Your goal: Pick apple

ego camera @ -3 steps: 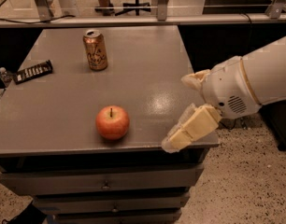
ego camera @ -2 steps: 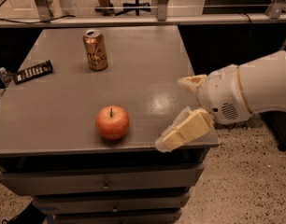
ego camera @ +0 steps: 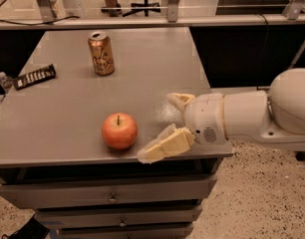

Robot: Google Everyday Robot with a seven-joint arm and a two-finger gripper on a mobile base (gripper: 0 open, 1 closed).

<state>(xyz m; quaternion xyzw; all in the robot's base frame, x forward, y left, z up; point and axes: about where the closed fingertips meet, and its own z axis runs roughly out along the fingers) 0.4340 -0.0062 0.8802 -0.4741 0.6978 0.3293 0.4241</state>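
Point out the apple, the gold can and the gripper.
apple (ego camera: 119,131): camera view, middle of its skin.
gold can (ego camera: 101,55): camera view, middle of its side.
gripper (ego camera: 160,127): camera view, midway between its open fingertips, right of the apple.

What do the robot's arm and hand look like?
The arm is smooth, white and chunky, with rounded joints like big balls. Its gripper, at the table's front edge beside the apple, has flat cream-yellow fingers.

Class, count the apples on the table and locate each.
1. The apple sits near the table's front edge, just left of the open gripper, untouched. No others seem hidden.
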